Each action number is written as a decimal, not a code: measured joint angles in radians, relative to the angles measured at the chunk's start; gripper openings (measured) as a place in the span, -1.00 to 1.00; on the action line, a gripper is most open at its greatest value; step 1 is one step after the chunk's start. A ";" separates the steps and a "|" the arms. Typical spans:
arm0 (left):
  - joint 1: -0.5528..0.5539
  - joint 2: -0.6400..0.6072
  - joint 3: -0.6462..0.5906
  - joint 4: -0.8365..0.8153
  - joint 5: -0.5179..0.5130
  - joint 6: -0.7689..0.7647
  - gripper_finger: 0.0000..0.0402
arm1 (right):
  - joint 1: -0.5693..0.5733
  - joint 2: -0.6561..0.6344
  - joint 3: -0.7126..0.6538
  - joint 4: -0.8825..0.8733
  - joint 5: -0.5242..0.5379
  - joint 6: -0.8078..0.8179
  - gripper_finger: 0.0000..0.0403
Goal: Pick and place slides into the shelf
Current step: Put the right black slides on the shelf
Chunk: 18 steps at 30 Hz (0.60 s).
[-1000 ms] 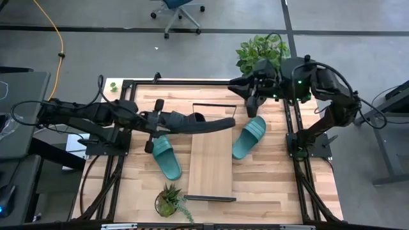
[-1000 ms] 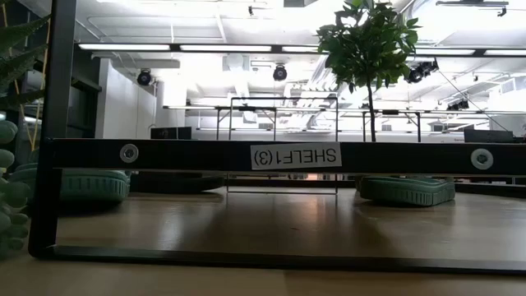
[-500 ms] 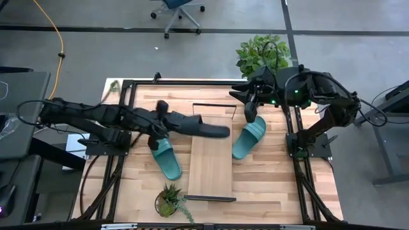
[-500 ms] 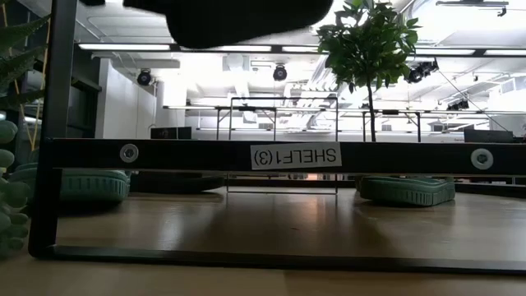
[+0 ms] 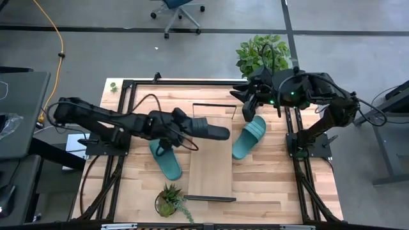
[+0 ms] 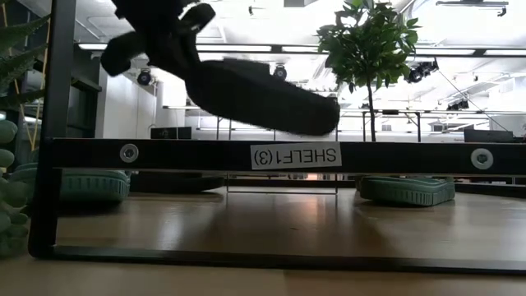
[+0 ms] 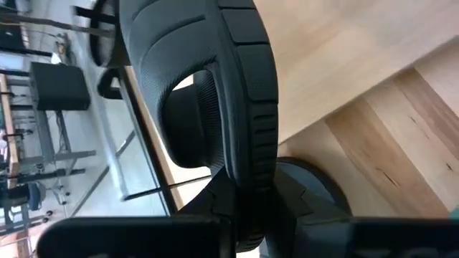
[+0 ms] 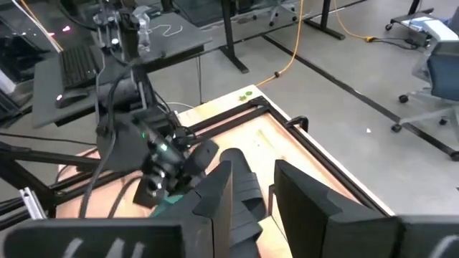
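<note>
1. Wooden tabletop [image 5: 268, 185] sits on grey floor; potted plant [image 5: 261, 52] at its far corner.
2. Shelf [image 5: 211, 163] lies centrally; teal slides [image 5: 166, 160] [image 5: 249, 137] flank it.
3. Left gripper [image 5: 181, 126] is clamped on a black slide [image 5: 208, 129], held above the shelf's far end.
4. Right gripper [image 5: 251, 110], fingers parted and empty, is near the far rail.

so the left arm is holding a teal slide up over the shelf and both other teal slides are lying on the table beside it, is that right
Not quite: the slide in the left gripper is black, not teal, as the high view shows. It is held above the shelf, and two teal slides lie on the table beside it.
</note>
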 joint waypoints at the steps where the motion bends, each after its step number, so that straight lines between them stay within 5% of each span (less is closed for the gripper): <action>1: 0.000 0.014 0.000 0.009 -0.007 0.000 -0.87 | 0.000 0.000 0.000 -0.003 0.000 0.000 -0.52; 18: 0.000 0.055 0.000 0.118 -0.095 0.153 -0.88 | 0.000 0.000 0.000 -0.081 0.035 0.004 -0.52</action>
